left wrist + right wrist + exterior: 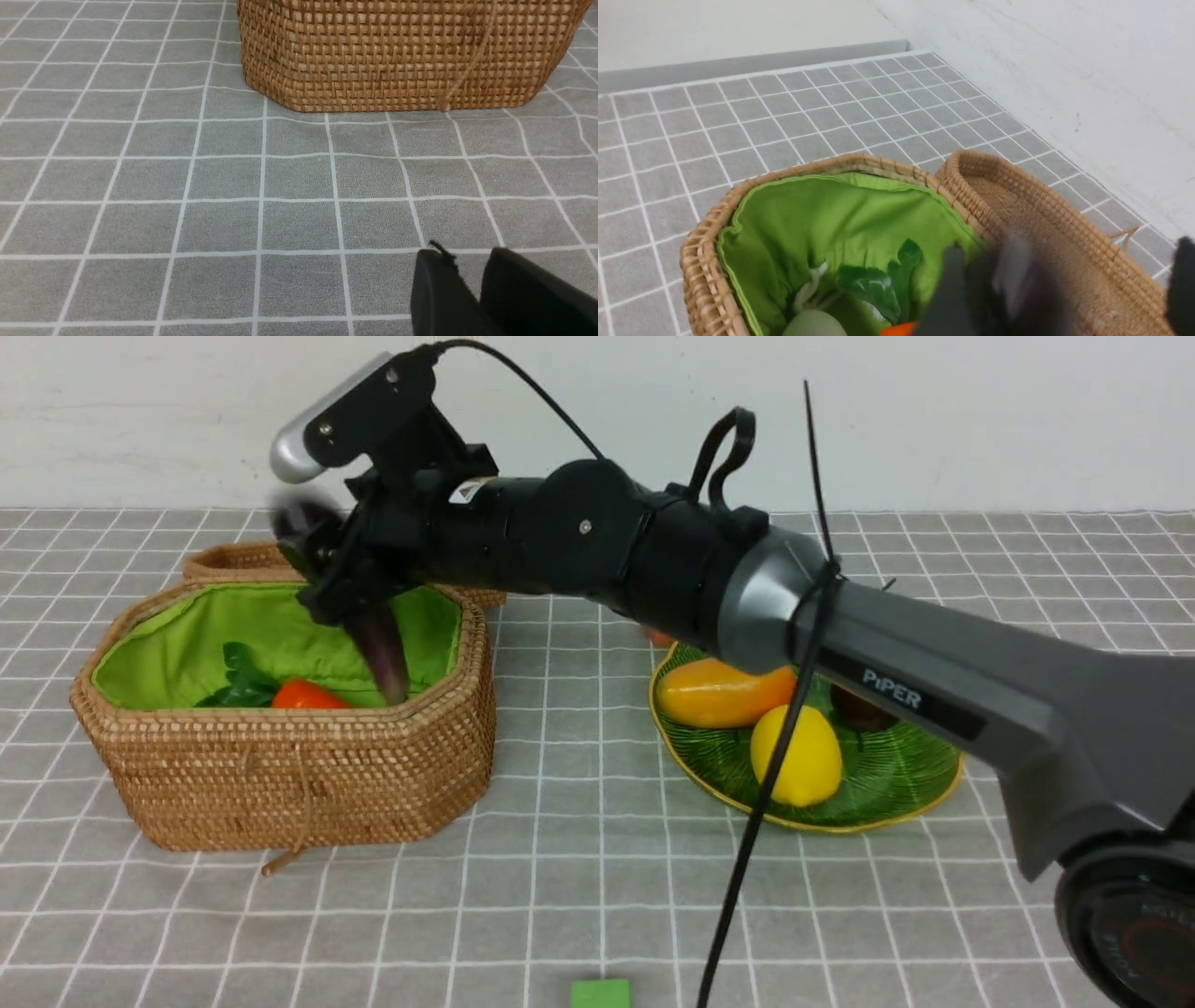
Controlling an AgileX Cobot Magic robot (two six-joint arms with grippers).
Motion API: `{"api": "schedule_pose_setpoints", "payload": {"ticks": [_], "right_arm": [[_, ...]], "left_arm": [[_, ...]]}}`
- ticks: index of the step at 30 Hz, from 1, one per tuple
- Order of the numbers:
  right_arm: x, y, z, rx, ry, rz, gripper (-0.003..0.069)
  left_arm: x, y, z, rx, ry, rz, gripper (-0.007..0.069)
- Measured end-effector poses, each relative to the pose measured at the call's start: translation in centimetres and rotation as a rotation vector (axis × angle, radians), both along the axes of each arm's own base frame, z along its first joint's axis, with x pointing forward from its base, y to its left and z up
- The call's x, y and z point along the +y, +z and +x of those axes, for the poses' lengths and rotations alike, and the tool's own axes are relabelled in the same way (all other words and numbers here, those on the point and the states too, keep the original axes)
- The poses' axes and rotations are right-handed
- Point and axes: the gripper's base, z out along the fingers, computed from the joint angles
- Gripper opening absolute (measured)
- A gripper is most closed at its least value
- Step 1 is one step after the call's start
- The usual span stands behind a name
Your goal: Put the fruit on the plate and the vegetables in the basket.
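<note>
My right gripper point(317, 569) hangs over the basket point(280, 775) with its jaws wide apart point(1066, 252). The dark purple eggplant point(381, 649) is motion-blurred between them, its tip down inside the green lining; it also shows blurred in the right wrist view point(1008, 280). The carrot point(303, 695) and the white radish point(815, 324) lie in the basket. The lemon point(796, 754), the mango-like fruit point(719, 698) and the maroon fruit point(859, 709) lie on the green leaf plate point(896, 784). My left gripper point(467, 259) is low over the cloth in front of the basket point(397, 51), empty.
The shallow woven lid point(233, 560) lies behind the basket. A green cube point(600, 993) sits at the near edge. A small orange cube point(658, 637) peeks out behind the right arm. The right arm spans the plate and the middle of the table.
</note>
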Motion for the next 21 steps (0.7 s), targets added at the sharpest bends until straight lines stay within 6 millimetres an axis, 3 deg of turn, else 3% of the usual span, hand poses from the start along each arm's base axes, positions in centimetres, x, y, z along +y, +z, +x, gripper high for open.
{"api": "schedule_pose_setpoints", "payload": {"ticks": [2,6,9,10,11,13,15,16,17,21], "right_arm": [[-0.1,0.7,-0.3,-0.009,0.015,-0.005,0.0667],[-0.7,3.1,-2.0,-0.013,0.111,-0.065,0.0659],[-2.7,7.3,-6.0,0.001,0.306,-0.232,0.0534],[-3.1,7.9,-6.6,0.008,0.329,-0.249,0.0512],[-4.6,9.6,-8.6,0.04,0.397,-0.342,0.0428],[-7.0,11.4,-10.8,0.12,0.404,-0.452,0.029],[-9.1,12.4,-11.8,0.201,0.313,-0.534,0.016],[-9.5,12.8,-12.1,0.21,0.302,-0.544,0.0146],[-11.6,14.0,-12.5,0.253,0.132,-0.577,0.0036],[-16.7,17.6,-14.4,0.262,-0.221,-0.504,-0.0018]], "left_arm": [[0.0,0.0,0.0,0.0,0.0,0.0,0.0144],[0.0,0.0,0.0,0.0,0.0,0.0,0.0144],[0.0,0.0,0.0,0.0,0.0,0.0,0.0144],[0.0,0.0,0.0,0.0,0.0,0.0,0.0144],[0.0,0.0,0.0,0.0,0.0,0.0,0.0144],[0.0,0.0,0.0,0.0,0.0,0.0,0.0144],[0.0,0.0,0.0,0.0,0.0,0.0,0.0144],[0.0,0.0,0.0,0.0,0.0,0.0,0.0144],[0.0,0.0,0.0,0.0,0.0,0.0,0.0144],[0.0,0.0,0.0,0.0,0.0,0.0,0.0144]]}}
